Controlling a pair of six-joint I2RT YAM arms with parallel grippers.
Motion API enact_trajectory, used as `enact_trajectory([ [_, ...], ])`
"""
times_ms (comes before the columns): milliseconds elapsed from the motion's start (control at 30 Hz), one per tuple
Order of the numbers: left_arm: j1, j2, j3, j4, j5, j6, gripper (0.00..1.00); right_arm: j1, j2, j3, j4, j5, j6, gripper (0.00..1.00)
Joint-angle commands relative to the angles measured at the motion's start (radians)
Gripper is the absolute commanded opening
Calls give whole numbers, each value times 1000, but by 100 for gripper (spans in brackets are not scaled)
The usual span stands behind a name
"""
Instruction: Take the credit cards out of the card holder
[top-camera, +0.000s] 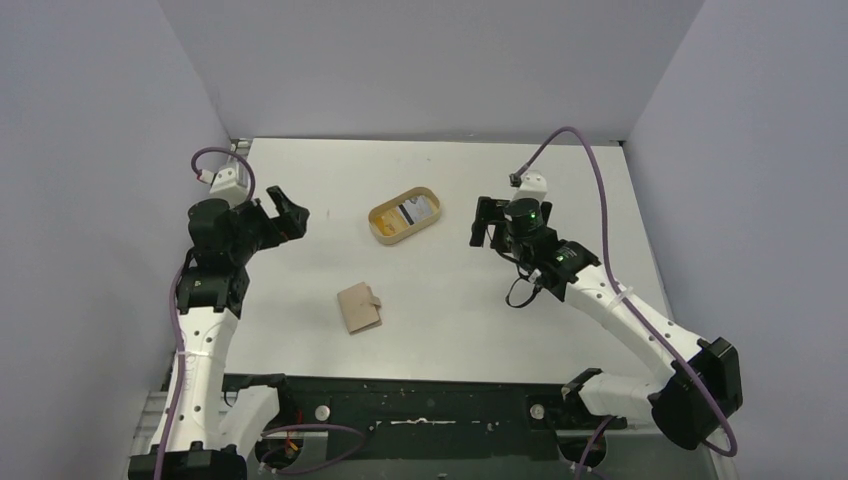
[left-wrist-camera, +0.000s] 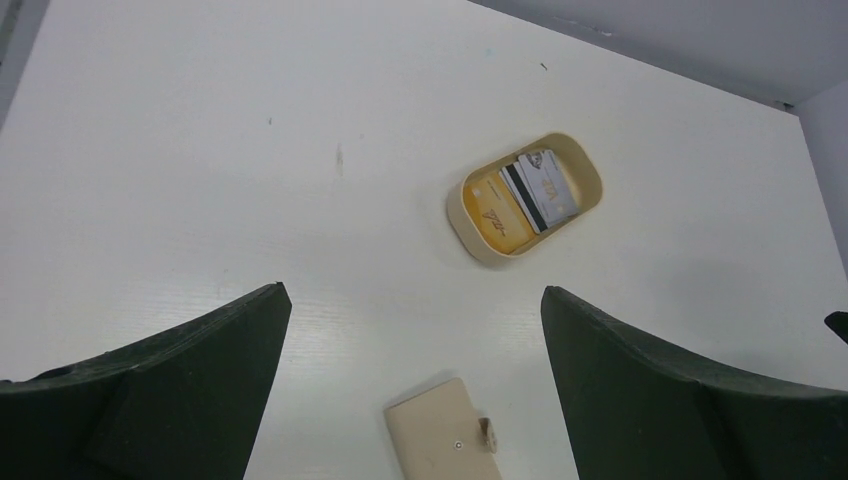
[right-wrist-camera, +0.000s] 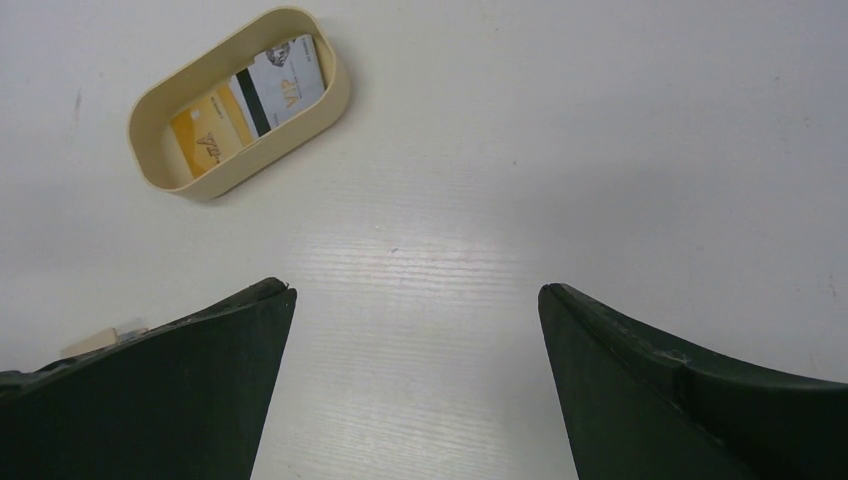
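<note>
The card holder (top-camera: 360, 307), a folded tan wallet with a snap tab on its right edge, lies shut on the white table. It shows at the bottom of the left wrist view (left-wrist-camera: 440, 440), and only a sliver shows in the right wrist view (right-wrist-camera: 100, 340). The credit cards (top-camera: 418, 211), one whitish with a black stripe and one yellow, lie inside the oval tan tray (top-camera: 376, 228). They also show in both wrist views (left-wrist-camera: 535, 190) (right-wrist-camera: 265, 90). My left gripper (top-camera: 285, 212) (left-wrist-camera: 415, 290) is open and empty, left of the tray. My right gripper (top-camera: 487, 222) (right-wrist-camera: 415, 288) is open and empty, right of the tray.
The tray's rim (left-wrist-camera: 470, 240) (right-wrist-camera: 215, 185) stands behind the wallet at mid-table. Grey walls close in the table at the left, back and right. The arm bases and a black rail run along the near edge.
</note>
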Motion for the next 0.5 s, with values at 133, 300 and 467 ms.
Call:
enact_trajectory([
  [133,-6,-31,105,1,-57,104,97,-11,39,80,-25,-29,-2,100],
  [300,-6,-43,102,4,-46,114,97,-11,37,92,-40,-7,0,100],
  [467,-6,-36,96,-1,-23,118,97,-12,26,110,-66,76,35,100],
])
